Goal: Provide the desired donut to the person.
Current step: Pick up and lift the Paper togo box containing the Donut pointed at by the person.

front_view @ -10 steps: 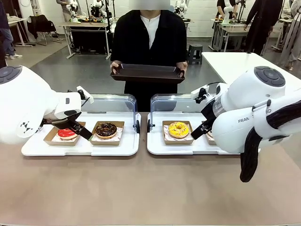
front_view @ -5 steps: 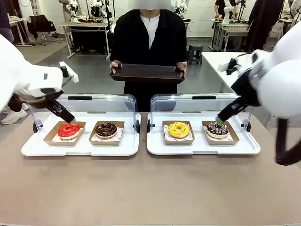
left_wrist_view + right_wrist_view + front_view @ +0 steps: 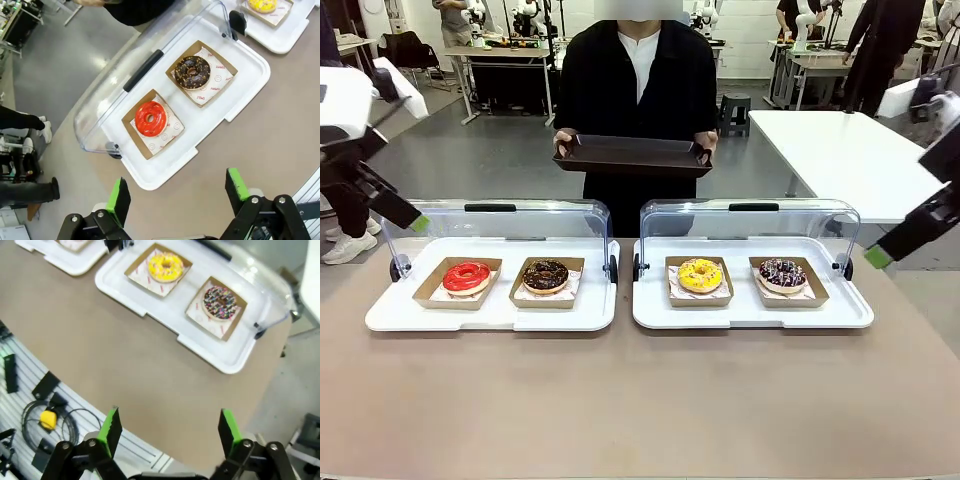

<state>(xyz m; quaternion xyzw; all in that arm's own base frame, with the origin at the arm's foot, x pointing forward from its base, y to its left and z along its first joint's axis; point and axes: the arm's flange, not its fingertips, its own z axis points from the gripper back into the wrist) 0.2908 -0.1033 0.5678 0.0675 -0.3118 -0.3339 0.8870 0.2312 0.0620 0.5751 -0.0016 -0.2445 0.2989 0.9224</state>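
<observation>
Bright, even indoor light from above, soft shadows on the tabletop, white glare on the clear lid, right wrist view a little blurred, wrist views bent at the edges

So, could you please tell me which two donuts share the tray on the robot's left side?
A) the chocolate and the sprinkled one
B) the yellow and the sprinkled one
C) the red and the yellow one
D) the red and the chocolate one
D: in the front view the red donut and the chocolate donut sit side by side on the white tray at picture left.
</observation>
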